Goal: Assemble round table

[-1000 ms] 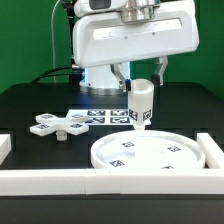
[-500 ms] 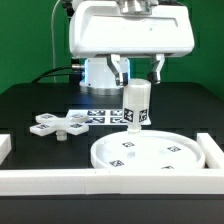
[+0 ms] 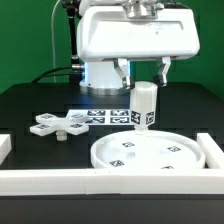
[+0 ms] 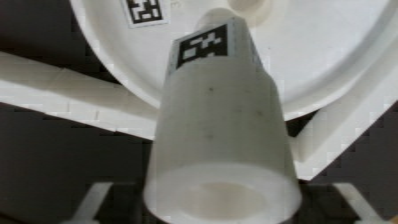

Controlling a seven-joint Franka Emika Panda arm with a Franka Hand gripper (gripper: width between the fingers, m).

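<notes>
Shifted back toward the exterior view's right: short leg point(image 3: 145, 106), upright, clamped near its top in the gripper point(image 3: 143, 84). Lower end sits over the round disc's point(image 3: 100, 150) far rim; contact unclear. Cross-shaped foot piece point(image 3: 58, 124) lies apart. Probably still aligning for insertion.

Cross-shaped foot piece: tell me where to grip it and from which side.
Probably best from straight above: the foot piece stands on its short stem, arms raised off the table, so close the fingers across one slim arm's width, near the centre. The gripper is holding the leg now.
</notes>
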